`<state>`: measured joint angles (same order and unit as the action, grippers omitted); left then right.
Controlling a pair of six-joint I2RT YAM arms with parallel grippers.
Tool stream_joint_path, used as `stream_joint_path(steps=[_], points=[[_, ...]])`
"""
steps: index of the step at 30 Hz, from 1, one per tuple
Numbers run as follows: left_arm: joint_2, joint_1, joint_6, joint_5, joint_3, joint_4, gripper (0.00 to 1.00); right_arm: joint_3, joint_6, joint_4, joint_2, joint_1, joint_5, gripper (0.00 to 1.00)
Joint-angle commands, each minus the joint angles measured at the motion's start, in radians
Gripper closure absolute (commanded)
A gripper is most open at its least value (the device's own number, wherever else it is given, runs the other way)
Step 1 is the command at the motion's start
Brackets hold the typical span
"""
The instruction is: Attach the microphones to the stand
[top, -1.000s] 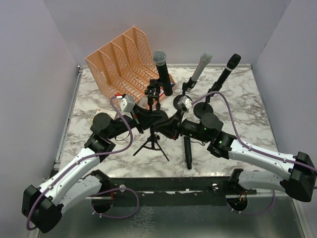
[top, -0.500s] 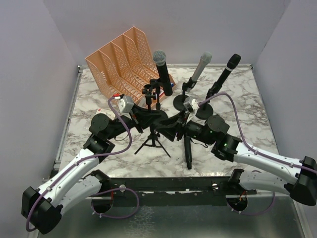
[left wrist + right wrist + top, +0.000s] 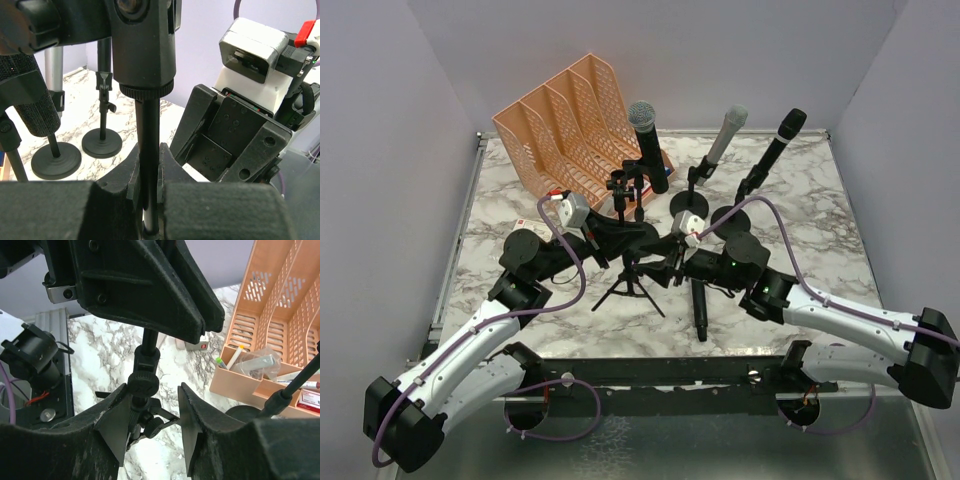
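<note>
Orange file rack (image 3: 555, 125), marble table (image 3: 840, 215)

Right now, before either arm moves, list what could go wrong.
1. Only the left gripper clamps the tripod, by its pole. The right gripper stands open around the collar, so a sideways pull could tip the tripod.
2. The loose mic lies on the table close to the right gripper; a sweep might roll it away.

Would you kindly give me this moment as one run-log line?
left gripper: shut on tripod stand shaft | right gripper: open, straddling same shaft | black microphone: lying on table, unmounted
</note>
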<state>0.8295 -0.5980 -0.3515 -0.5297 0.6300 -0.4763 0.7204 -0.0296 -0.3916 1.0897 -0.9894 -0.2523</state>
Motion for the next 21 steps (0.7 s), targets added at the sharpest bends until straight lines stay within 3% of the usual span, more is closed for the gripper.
stream_joint_path(steps=[1, 9, 11, 15, 18, 21], points=[[-0.004, 0.000, -0.009, 0.005, 0.037, -0.065, 1.00, -0.006, -0.050, -0.046, 0.015, -0.006, -0.041, 0.56], [0.002, 0.000, -0.005, 0.005, 0.037, -0.065, 1.00, -0.010, -0.060, -0.076, 0.006, -0.006, -0.035, 0.57], [0.004, 0.000, -0.002, 0.006, 0.037, -0.065, 1.00, -0.010, -0.061, -0.070, 0.008, -0.006, -0.036, 0.66], [0.006, 0.000, 0.002, 0.005, 0.037, -0.065, 1.00, -0.007, -0.053, -0.053, 0.018, -0.006, -0.031, 0.95], [0.006, 0.000, 0.008, 0.005, 0.035, -0.065, 1.00, -0.002, 0.000, -0.050, 0.025, -0.006, -0.009, 0.99], [0.003, 0.000, 0.024, 0.005, 0.030, -0.067, 1.00, 0.004, 0.181, -0.067, 0.025, -0.006, 0.068, 0.99]])
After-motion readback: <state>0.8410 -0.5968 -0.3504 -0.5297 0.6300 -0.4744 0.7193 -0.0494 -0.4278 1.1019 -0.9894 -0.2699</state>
